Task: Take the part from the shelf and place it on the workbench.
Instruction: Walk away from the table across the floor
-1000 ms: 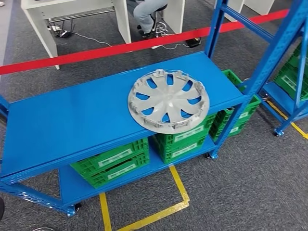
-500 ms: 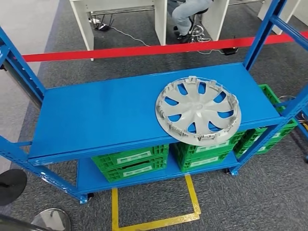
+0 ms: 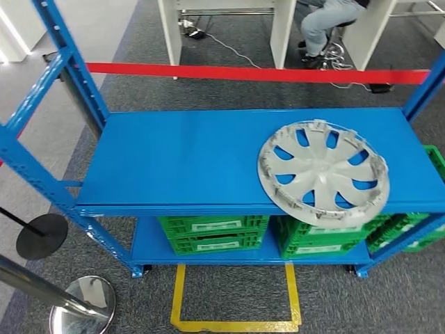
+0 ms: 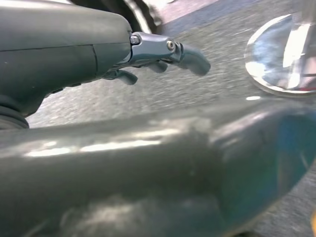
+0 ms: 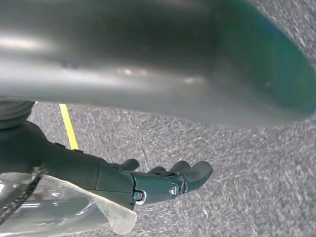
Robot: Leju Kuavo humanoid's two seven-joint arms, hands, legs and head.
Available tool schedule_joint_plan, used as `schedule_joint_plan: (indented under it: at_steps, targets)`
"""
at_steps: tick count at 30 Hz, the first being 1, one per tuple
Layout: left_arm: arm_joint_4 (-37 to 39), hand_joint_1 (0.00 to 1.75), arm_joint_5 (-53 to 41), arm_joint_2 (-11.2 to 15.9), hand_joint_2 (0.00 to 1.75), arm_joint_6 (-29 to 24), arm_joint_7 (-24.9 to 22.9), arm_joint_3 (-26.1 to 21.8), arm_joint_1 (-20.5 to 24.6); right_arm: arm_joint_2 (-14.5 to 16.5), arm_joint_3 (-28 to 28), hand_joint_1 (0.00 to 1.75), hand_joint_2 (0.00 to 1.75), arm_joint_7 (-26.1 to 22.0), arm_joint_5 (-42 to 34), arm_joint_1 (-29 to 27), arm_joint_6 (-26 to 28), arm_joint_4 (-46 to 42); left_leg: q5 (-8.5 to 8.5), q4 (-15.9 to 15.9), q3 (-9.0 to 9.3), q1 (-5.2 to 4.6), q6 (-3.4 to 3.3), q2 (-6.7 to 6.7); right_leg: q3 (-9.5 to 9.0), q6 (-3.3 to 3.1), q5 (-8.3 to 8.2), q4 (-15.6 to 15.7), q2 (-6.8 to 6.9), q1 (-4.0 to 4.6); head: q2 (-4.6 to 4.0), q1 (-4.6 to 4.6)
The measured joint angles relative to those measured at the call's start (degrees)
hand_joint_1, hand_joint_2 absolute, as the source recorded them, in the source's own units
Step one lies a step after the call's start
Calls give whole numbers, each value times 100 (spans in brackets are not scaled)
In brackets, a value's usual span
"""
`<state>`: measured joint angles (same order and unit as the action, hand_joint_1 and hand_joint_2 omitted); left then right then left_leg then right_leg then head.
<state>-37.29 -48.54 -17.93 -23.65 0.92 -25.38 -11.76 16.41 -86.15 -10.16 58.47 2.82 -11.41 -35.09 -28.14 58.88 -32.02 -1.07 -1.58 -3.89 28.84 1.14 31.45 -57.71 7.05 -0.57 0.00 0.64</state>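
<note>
Round silver plastic wheel cover [image 3: 324, 174] lies flat at right of blue metal shelf [image 3: 173, 163], overhanging front edge. My left hand [image 4: 164, 52] and right hand [image 5: 168, 180] hang loose, empty, awaiting reach.

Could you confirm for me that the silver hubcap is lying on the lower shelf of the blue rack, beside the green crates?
Not quite: the head view shows the silver hubcap lying on the upper shelf of the blue rack, its edge overhanging the front. The green crates sit on the lower shelf, beneath it rather than beside it.
</note>
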Motion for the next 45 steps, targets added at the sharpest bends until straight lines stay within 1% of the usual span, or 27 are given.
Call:
schedule_joint_plan:
  at_steps: [1,2,3,4,5,6,7,8,9,10,13,14,15,17,18,19,21,23,26,28,29,32,33,34,39,45]
  targets:
    - [1,0,3,-4,0,-1,2,-2,-3,-1,2,0,0,-1,0,11,-1,5,21,-30,8,17,-24,74,-26,29,13,16,49,-4,0,-7]
    - [1,0,7,-8,0,-2,2,-5,-5,-2,5,0,0,-3,0,23,-1,10,46,-73,25,36,-52,145,-42,58,52,-9,-5,-9,0,-15]
    - [1,0,9,-13,0,-3,2,-6,-5,-3,10,0,0,-6,0,31,-2,14,75,-115,45,58,-82,215,-9,83,141,-132,-142,-12,0,-27]
    - [1,0,10,-16,0,-3,2,-3,-4,-7,14,0,0,-10,0,31,-2,16,99,-149,64,82,-105,279,107,104,283,-378,-329,-17,0,-43]
    - [1,0,10,-16,0,-2,2,-1,-4,-11,15,0,0,-11,0,22,0,18,103,-156,64,84,-121,332,283,117,451,-734,-522,-17,0,-59]
    - [1,0,10,-16,0,-1,2,1,-3,-16,15,0,0,-12,1,8,4,20,102,-154,60,85,-131,392,503,125,606,-1136,-633,-18,0,-66]
    - [1,0,11,-16,0,2,2,2,-4,-21,15,0,0,-15,1,-5,11,22,96,-153,62,84,-135,442,700,131,687,-1455,-680,-17,0,-69]
    - [2,0,12,-16,0,3,2,1,-5,-25,14,0,0,-17,2,-15,19,24,92,-152,65,83,-138,478,840,134,718,-1658,-696,-17,0,-69]
    - [2,0,13,-16,0,4,2,0,-5,-26,14,0,0,-22,2,-17,25,26,90,-151,69,82,-138,502,915,136,709,-1748,-700,-16,0,-69]
    - [3,0,13,-16,0,5,2,0,-5,-26,14,0,0,-24,2,-17,29,27,88,-150,72,82,-138,511,936,137,687,-1757,-700,-16,0,-68]
    - [3,0,13,-16,0,5,2,1,-5,-26,14,0,0,-25,2,-17,30,27,87,-150,73,82,-138,513,937,137,673,-1749,-700,-16,0,-68]
    - [3,0,14,-16,0,5,2,1,-5,-26,14,0,0,-29,2,-16,37,27,78,-150,85,84,-131,528,898,137,549,-1610,-699,-18,0,-69]
    - [2,0,11,-16,0,36,21,3,-5,-29,14,0,0,-50,-15,-14,44,30,46,-137,110,78,-101,551,743,141,313,-1198,-725,-24,0,-73]
    - [1,0,-8,-13,0,118,107,14,-5,-34,9,0,0,-114,-78,-22,50,42,-26,-91,147,57,-99,601,410,96,-155,-352,-774,-40,0,-78]
    - [1,0,-18,-12,0,160,151,19,-5,-36,5,0,0,-142,-110,-29,46,48,-53,-71,156,45,-115,613,282,73,-272,-63,-799,-45,0,-80]
    - [1,0,-24,-10,0,174,178,22,-4,-36,1,0,0,-153,-126,-37,39,52,-55,-66,154,40,-160,617,269,41,-274,-49,-799,-44,0,-78]
    - [1,0,-24,-10,0,185,185,24,-4,-34,-2,0,0,-154,-129,-37,29,58,-52,-86,170,39,-192,616,262,23,-264,-49,-801,-36,0,-77]
    - [1,0,-24,-10,0,193,188,24,-3,-34,-3,0,0,-156,-129,-32,22,65,-51,-103,186,40,-197,616,253,0,-252,-49,-800,-29,0,-76]
    - [1,0,-25,-10,0,193,191,25,-3,-34,-3,0,0,-159,-132,-27,22,70,-56,-116,203,44,-188,617,236,-28,-235,-49,-794,-15,0,-77]
    - [1,0,-27,-10,0,193,200,25,-3,-34,-4,0,0,-161,-133,-28,22,71,-62,-121,209,49,-166,617,230,-43,-227,-50,-793,-7,0,-78]
    - [1,0,-29,-10,0,193,204,24,-3,-34,-4,0,0,-161,-134,-28,22,72,-64,-123,210,53,-139,617,229,-47,-224,-51,-793,-4,0,-77]
    - [1,0,-32,-10,0,193,206,25,-4,-34,-5,0,0,-164,-136,-28,22,72,-69,-135,212,70,6,617,229,-55,-220,-53,-793,3,0,-79]
    - [1,0,-32,-10,0,193,207,25,-4,-34,-5,0,0,-166,-136,-28,22,72,-71,-137,213,74,41,617,228,-56,-219,-54,-793,4,0,-80]
    - [1,0,-32,-10,0,193,208,25,-4,-34,-5,0,0,-167,-136,-28,22,72,-73,-138,212,76,58,617,227,-56,-219,-54,-794,4,0,-80]
    - [1,0,-37,-10,0,193,214,24,-4,-34,-5,0,0,-169,-136,-29,22,72,-79,-136,212,68,65,617,218,-54,-220,-45,-794,-8,0,-81]
    - [1,0,-42,-10,0,188,243,10,-5,-34,-5,0,0,-199,-137,-29,-16,70,-83,-135,212,57,59,616,207,-46,-224,-22,-793,-19,0,-81]
